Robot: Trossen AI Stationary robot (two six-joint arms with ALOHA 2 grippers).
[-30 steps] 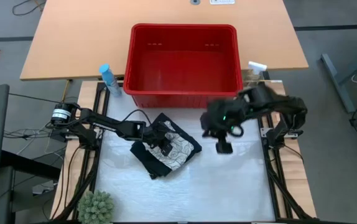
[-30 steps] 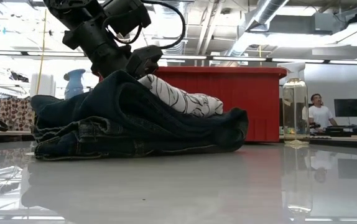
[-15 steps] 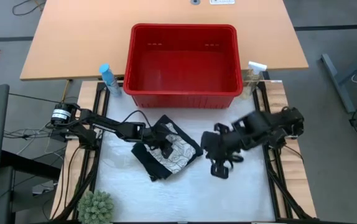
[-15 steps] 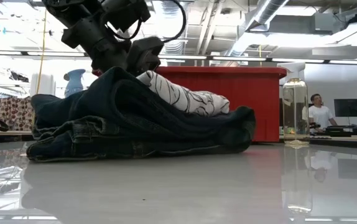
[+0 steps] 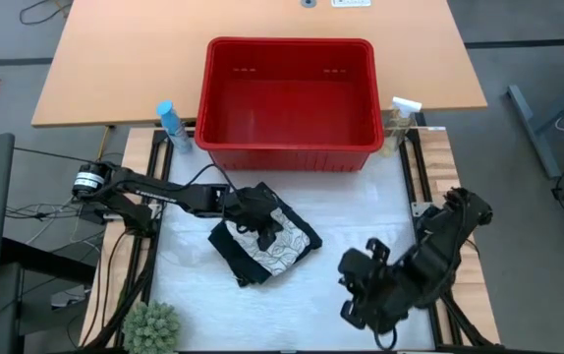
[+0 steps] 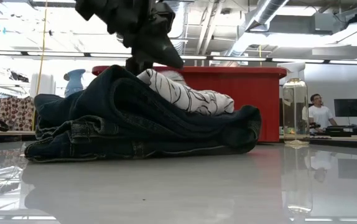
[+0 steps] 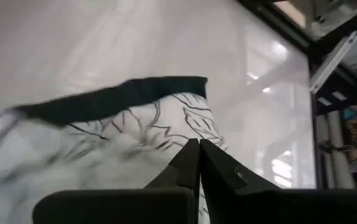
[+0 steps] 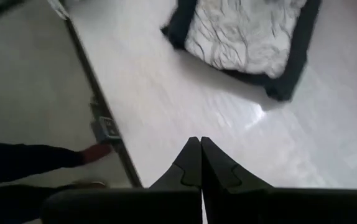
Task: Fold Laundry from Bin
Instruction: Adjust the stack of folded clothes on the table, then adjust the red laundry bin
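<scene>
The laundry lies as one folded stack on the white table, left of centre. Dark navy trousers point(image 5: 231, 248) point(image 6: 135, 121) are at the bottom, and a white leaf-print cloth point(image 5: 280, 242) point(image 6: 191, 98) point(image 7: 104, 146) point(image 8: 244, 34) lies on top. My left gripper point(image 5: 267, 224) point(image 6: 169, 57) point(image 7: 198, 152) is shut just over the white cloth. My right gripper point(image 5: 349, 307) point(image 8: 198, 149) is shut and empty over the table's near right part, well away from the stack. The red bin point(image 5: 292, 149) point(image 6: 253, 93) stands behind the stack, and nothing shows inside it. The grey cloth is not in view. My left gripper's shut fingers point(image 7: 191, 163) hang at a slant above the white leaf-print cloth point(image 7: 166, 134).
A blue spray bottle point(image 5: 171, 123) stands left of the bin and a clear spray bottle point(image 5: 401, 116) point(image 6: 294, 102) right of it. A small plant point(image 5: 154, 329) sits at the near left corner. Bare table lies in front of and right of the stack. A person point(image 6: 319, 113) sits far off in the room.
My right gripper has swung from beside the bin's front right corner toward the table's near edge, staying shut. My left gripper has shifted a little over the top of the stack. The right end of the stack has crept slightly toward the table's right.
</scene>
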